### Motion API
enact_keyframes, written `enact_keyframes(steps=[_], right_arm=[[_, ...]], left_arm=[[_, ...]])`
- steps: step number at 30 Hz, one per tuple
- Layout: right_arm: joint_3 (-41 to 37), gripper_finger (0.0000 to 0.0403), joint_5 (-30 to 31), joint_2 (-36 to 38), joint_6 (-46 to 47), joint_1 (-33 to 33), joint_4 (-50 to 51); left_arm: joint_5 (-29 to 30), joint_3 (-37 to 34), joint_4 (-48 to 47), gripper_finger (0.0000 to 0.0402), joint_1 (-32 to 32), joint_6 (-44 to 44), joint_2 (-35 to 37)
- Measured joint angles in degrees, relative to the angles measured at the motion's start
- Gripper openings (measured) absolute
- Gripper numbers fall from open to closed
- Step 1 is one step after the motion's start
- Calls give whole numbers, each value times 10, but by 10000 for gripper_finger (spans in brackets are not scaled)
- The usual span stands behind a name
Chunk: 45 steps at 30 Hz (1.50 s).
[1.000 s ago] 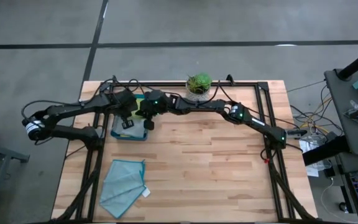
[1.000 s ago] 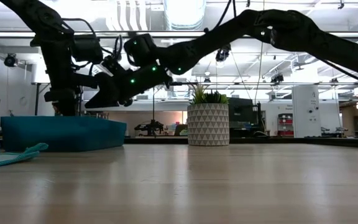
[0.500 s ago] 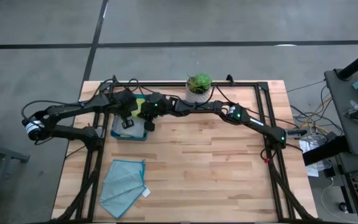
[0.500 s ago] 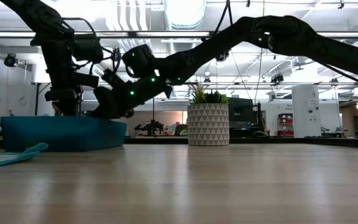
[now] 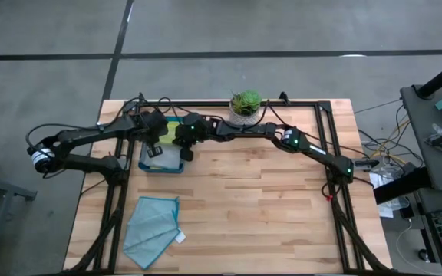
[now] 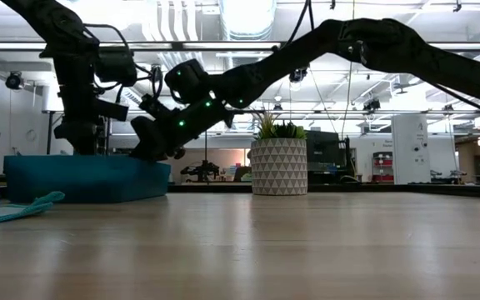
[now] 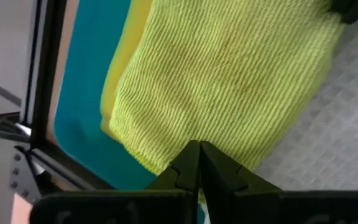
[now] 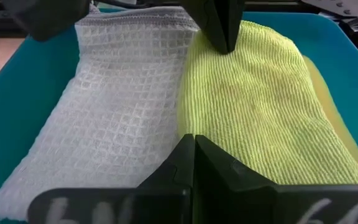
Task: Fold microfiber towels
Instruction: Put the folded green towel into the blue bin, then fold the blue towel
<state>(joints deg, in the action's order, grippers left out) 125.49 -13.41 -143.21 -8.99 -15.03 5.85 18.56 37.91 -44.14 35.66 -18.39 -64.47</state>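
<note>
Lime green towel (image 8: pixel 253 106) lies beside the grey towel (image 8: pixel 110 118) in the teal tray (image 5: pixel 150 165); left tool (image 7: pixel 199 163) and right tool (image 8: pixel 194 157) reach down into it, both pinched closed, empty.

text: none legible | labels: none | brands: none | numbers: none | signs: none

Lime green towel (image 8: pixel 253 99) folded in the tray (image 8: pixel 17 106), ribbed weave, fairly smooth. Pale grey towel (image 8: pixel 110 118) right alongside, touching it, waffle-textured, draped slackly across the tray floor. Sliver of yellow towel (image 8: pixel 331 106) peeking out from under the lime one, against the tray wall; only an edge visible. Light teal towel (image 5: pixel 152 224) well apart on the bare table (image 5: pixel 267 207), spread out loosely with creases, not folded, white tag (image 5: pixel 180 238) at one corner.
</note>
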Motion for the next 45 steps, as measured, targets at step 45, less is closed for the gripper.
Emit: enact_keyframes(steps=[45], right_arm=[[-614,8,46,510,6,96,-77]], left_arm=[[-125,142,-25,0,-440,507,-6]])
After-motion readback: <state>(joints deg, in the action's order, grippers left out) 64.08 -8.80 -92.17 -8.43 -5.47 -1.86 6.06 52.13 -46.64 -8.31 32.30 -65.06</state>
